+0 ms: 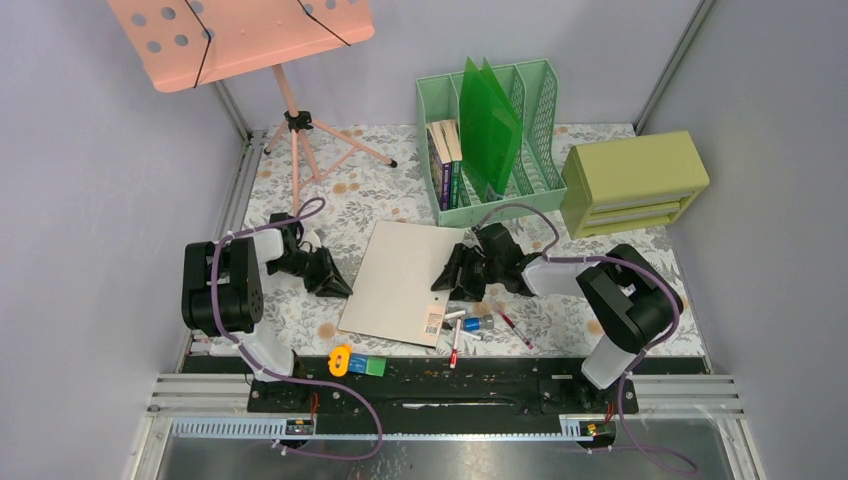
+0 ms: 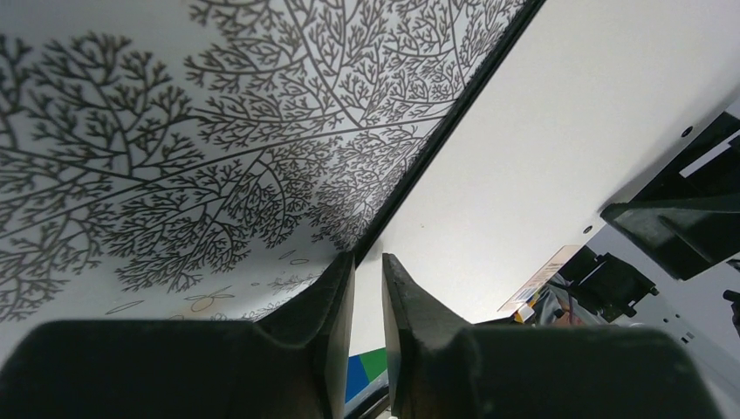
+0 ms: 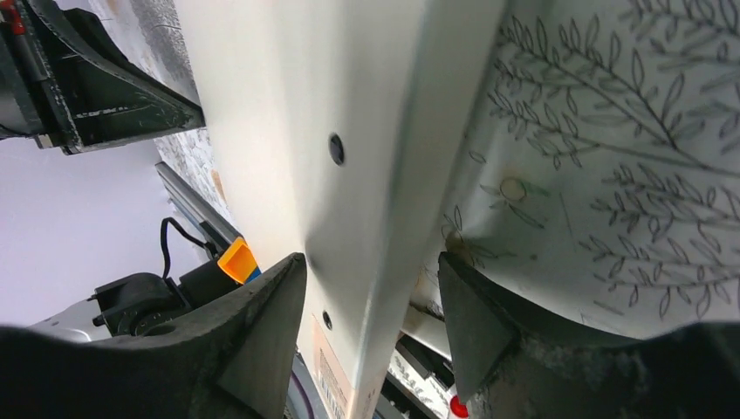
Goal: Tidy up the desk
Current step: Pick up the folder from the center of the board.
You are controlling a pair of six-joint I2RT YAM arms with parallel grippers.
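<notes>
wrist views alone show right gripper (image 3: 371, 262) gaping astride the board (image 3: 288, 87), left gripper (image 2: 368, 257) slit-narrow, hold unclear.

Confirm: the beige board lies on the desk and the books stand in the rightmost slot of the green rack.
Wrong slot: the books stand in the leftmost slot of the green rack, as the top external view shows. The beige board does lie on the desk.

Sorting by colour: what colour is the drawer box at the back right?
Olive-green; the drawer box shows best in the top external view.
</notes>
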